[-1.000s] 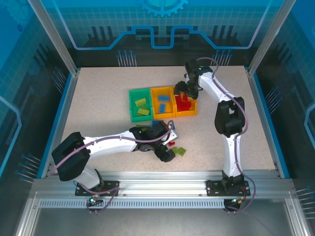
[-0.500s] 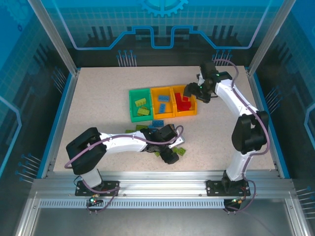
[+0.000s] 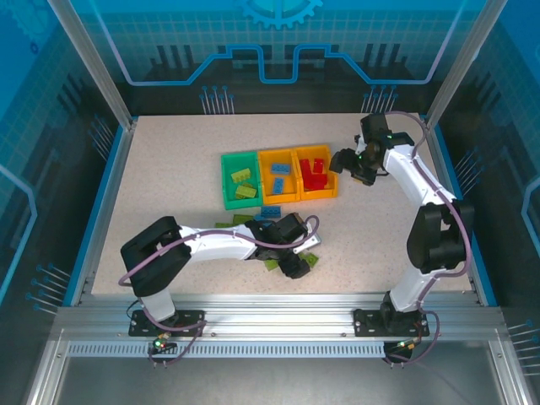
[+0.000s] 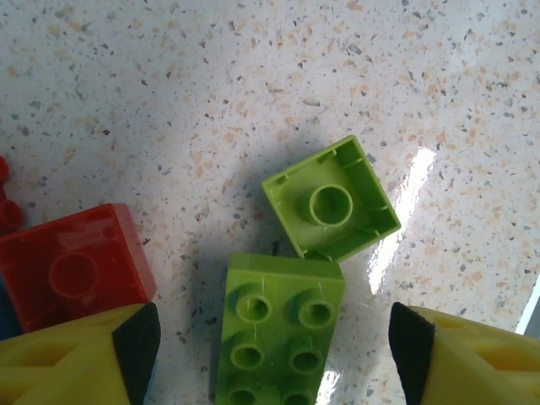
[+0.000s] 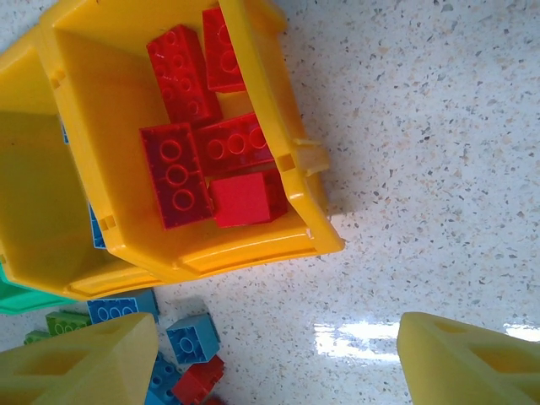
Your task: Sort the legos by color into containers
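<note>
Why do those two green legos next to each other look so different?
The square green lego lies upside down, showing its hollow belly with one round tube; the longer green lego lies bumps up. The square one is turned at a slant; the longer one sits straighter. Both are lime green, lying on the table.

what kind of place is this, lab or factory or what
Probably a robotics lab work cell, not a factory line: a speckled table fenced by an aluminium frame and blue panels, a left arm and right arm bolted at its near edge, toy bricks beside bins.
</note>
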Action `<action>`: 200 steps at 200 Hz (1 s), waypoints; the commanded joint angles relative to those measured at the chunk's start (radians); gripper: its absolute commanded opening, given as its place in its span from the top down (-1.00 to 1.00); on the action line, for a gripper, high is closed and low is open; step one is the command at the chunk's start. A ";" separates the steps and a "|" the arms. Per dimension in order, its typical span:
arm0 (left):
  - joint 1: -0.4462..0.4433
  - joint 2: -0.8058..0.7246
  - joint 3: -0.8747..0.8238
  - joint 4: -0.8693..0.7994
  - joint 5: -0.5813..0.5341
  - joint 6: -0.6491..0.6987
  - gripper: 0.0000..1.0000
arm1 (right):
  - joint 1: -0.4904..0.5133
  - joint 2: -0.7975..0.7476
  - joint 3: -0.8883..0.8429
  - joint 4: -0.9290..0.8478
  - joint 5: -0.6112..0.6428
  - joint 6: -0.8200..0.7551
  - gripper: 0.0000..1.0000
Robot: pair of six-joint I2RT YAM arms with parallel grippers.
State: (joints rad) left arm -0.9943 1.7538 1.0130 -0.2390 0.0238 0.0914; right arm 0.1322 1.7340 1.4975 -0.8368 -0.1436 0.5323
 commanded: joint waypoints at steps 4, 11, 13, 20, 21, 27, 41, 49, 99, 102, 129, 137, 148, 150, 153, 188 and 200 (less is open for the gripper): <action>-0.005 0.031 0.000 -0.023 0.029 0.011 -0.45 | -0.019 -0.036 -0.018 0.007 -0.021 -0.014 -0.52; -0.006 0.031 -0.002 -0.024 0.025 0.010 -0.40 | -0.021 -0.037 -0.020 0.008 -0.019 -0.014 -0.52; -0.005 0.030 -0.002 -0.024 0.023 0.009 -0.38 | -0.021 -0.037 -0.021 0.007 -0.018 -0.013 -0.52; -0.006 0.028 -0.004 -0.026 0.017 0.008 -0.33 | -0.023 -0.040 -0.025 0.008 -0.019 -0.014 -0.52; -0.006 0.028 -0.004 -0.025 0.016 0.009 -0.33 | -0.023 -0.040 -0.025 0.008 -0.019 -0.014 -0.52; -0.006 0.026 -0.007 -0.024 0.011 0.008 -0.26 | -0.025 -0.043 -0.028 0.007 -0.019 -0.014 -0.52; -0.005 0.016 -0.013 -0.022 0.001 0.004 -0.14 | -0.027 -0.048 -0.036 0.010 -0.018 -0.012 -0.53; -0.005 0.011 -0.018 -0.019 -0.005 0.004 -0.10 | -0.029 -0.051 -0.041 0.011 -0.019 -0.012 -0.53; -0.006 0.004 -0.017 -0.014 -0.023 -0.001 0.03 | -0.040 -0.063 -0.055 0.017 -0.024 -0.009 -0.54; -0.006 0.003 -0.016 -0.014 -0.025 -0.001 0.03 | -0.042 -0.063 -0.057 0.018 -0.024 -0.009 -0.54; -0.006 -0.007 -0.013 -0.011 -0.034 -0.003 0.07 | -0.048 -0.067 -0.064 0.019 -0.024 -0.008 -0.54; -0.006 -0.010 -0.013 -0.009 -0.037 -0.007 0.07 | -0.051 -0.069 -0.067 0.020 -0.024 -0.009 -0.54; -0.006 -0.015 -0.014 -0.005 -0.041 -0.013 0.07 | -0.049 -0.073 -0.072 0.022 -0.025 -0.008 -0.54; -0.006 -0.016 -0.014 -0.006 -0.041 -0.014 0.07 | -0.050 -0.074 -0.074 0.022 -0.024 -0.009 -0.54; -0.006 -0.018 -0.014 -0.006 -0.041 -0.015 0.07 | -0.049 -0.074 -0.076 0.023 -0.024 -0.009 -0.54; -0.004 -0.052 -0.001 -0.021 -0.058 -0.033 0.07 | -0.049 -0.084 -0.095 0.028 -0.019 -0.012 -0.54; -0.004 -0.066 0.004 -0.026 -0.069 -0.039 0.06 | -0.048 -0.087 -0.105 0.030 -0.020 -0.013 -0.54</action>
State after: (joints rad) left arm -0.9943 1.7481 1.0107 -0.2424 -0.0162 0.0772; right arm 0.0971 1.6802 1.4166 -0.8143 -0.1482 0.5301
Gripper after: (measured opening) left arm 0.466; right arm 0.770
